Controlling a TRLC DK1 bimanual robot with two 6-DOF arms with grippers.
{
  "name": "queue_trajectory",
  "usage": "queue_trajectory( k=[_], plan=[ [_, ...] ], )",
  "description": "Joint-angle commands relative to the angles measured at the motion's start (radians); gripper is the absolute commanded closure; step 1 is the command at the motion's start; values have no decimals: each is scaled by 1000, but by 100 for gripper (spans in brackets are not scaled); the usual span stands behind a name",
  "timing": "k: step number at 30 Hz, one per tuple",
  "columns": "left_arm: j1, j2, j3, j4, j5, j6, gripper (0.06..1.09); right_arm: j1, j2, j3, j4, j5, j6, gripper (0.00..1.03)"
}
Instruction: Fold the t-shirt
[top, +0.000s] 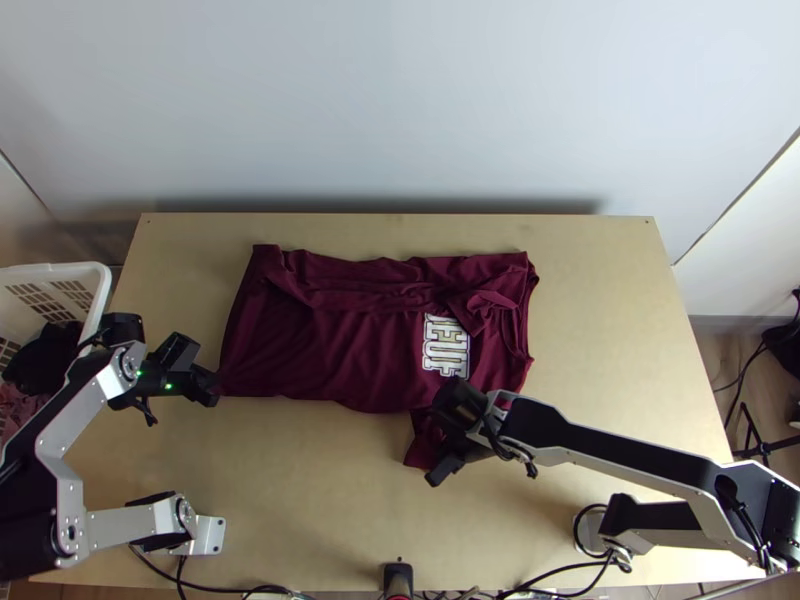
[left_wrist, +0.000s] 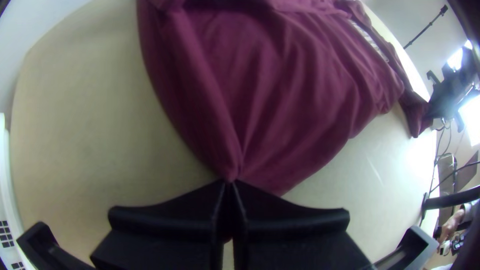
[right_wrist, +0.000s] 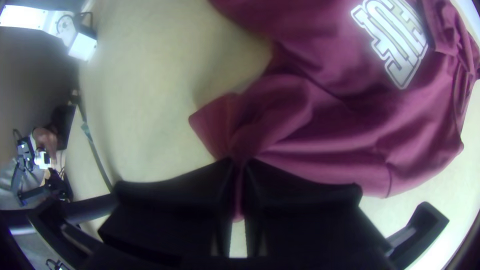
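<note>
The maroon t-shirt (top: 330, 350) lies lengthwise across the table, its far part folded over in a rumpled band and white lettering showing near the right end. At its near left corner is my left gripper (top: 212, 388); in the left wrist view the left gripper (left_wrist: 229, 184) is shut on that corner, with creases fanning out from it. My right gripper (top: 445, 460) is by the sleeve at the near edge, left of the collar end. The right wrist view has the right gripper (right_wrist: 241, 162) shut on the sleeve cloth (right_wrist: 280, 107), a bit of it between the fingers.
A white basket (top: 95, 285) with dark and pink cloth stands off the table's left edge. Bare wood of the table (top: 310, 480) lies in front of the shirt. A person's hand (right_wrist: 46, 140) shows at a device beyond the table's near side.
</note>
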Motion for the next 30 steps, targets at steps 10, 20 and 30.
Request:
queue_trajectory(
  k=[10,20,30],
  plan=[
    [-15,-128,155,-152,25,-82,105,-107,-46,274,-142,15,-42,99],
    [-53,28,364,-98,24,-300,105,-331,-41,403,-125,31,-151,99],
    [-96,295,678,-77,10,-555,105,-535,14,403,27,31,-223,99]
  ],
)
